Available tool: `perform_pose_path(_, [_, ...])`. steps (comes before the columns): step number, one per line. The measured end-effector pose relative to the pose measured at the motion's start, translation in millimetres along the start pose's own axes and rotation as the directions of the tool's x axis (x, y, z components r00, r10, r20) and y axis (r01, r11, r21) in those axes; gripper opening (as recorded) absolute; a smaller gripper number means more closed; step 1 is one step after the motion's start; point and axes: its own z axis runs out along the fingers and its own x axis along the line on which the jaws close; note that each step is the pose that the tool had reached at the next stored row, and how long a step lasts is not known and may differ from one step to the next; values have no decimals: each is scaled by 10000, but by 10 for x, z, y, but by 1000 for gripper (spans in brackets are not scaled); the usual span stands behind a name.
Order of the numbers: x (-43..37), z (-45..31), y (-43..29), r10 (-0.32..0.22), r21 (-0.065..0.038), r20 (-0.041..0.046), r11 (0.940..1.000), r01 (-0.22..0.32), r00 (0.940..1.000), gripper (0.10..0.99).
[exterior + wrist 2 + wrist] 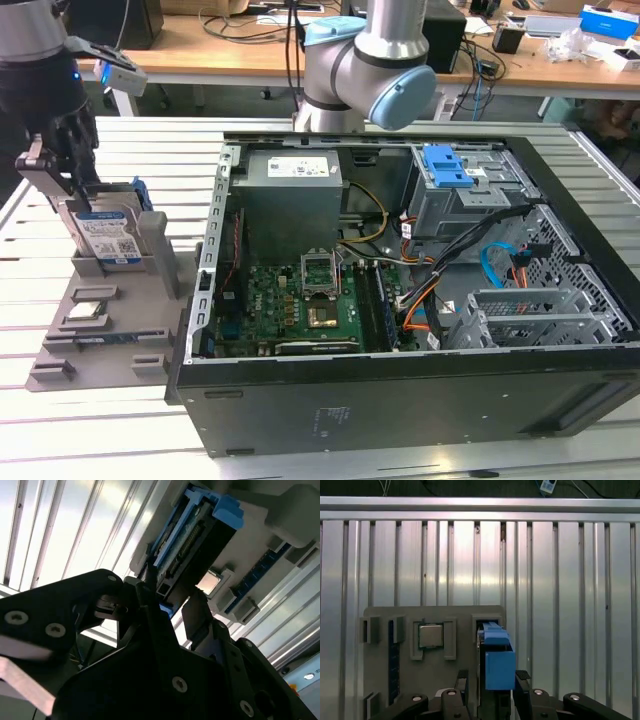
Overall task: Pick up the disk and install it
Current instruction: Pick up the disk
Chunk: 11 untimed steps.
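The disk (pixel 108 240) stands on edge in a slot of the grey holder tray (pixel 110 335) at the exterior view's left, its white-and-blue label facing out and blue rails on its edges. My gripper (pixel 70 185) hangs over its top end. In both wrist views the black fingers straddle the disk's (pixel 495 650) blue-railed end, one on each side. In the second wrist view a bright gap shows between the disk (pixel 192 535) and one finger (pixel 197 612). My gripper (pixel 491 676) (pixel 170 600) is open around the disk.
A square processor chip (pixel 430 635) lies in another pocket of the tray (pixel 455 615). The open computer case (pixel 400 260) lies to the exterior view's right, with a drive cage and blue latch (pixel 450 170) at its far end. The arm's base (pixel 360 70) stands behind the case.
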Motion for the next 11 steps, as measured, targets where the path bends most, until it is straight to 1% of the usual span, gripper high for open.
perform_pose_path(1, [-3,19,-6,-23,0,-3,10000,23,10000,482])
perform_pose_path(2, [-13,55,-19,-59,-1,-6,10000,59,10000,482])
perform_pose_path(4, [-24,92,-32,-85,0,-8,10000,85,10000,482])
perform_pose_path(6, [-39,153,-50,-105,1,-8,9999,105,9999,482])
perform_pose_path(8, [-40,188,-53,-110,1,-8,9999,110,9999,482])
perform_pose_path(11, [-41,221,-54,-109,0,-9,9999,109,9999,482])
